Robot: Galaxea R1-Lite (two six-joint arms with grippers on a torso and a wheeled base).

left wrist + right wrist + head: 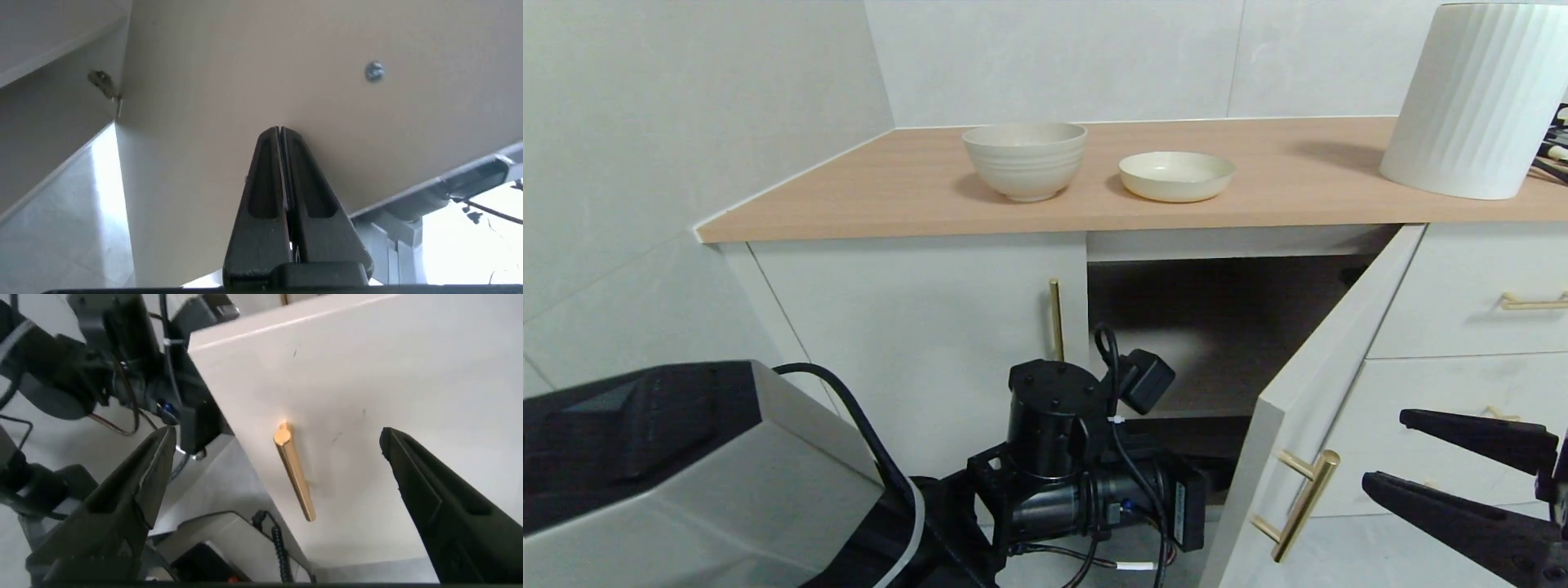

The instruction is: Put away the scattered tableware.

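Note:
A cream ribbed bowl (1024, 159) and a shallow cream dish (1175, 175) stand side by side on the wooden countertop (866, 192). Below them, the right-hand cabinet door (1327, 367) hangs open with a gold bar handle (1298, 502) on its front. My left gripper (280, 135) is shut, empty, its tips against the door's inner face (245, 65). My right gripper (1387, 449) is open and empty, low and just right of the door. In the right wrist view it (278, 434) faces the door front, its fingers (139, 498) spread to either side of the handle (294, 469).
A tall white ribbed container (1470, 98) stands at the counter's right end. The open cabinet (1209, 327) is dark inside with a bare shelf. Drawers with gold handles (1531, 302) are to the right; the left door (915, 343) is closed. Tiled wall borders the left.

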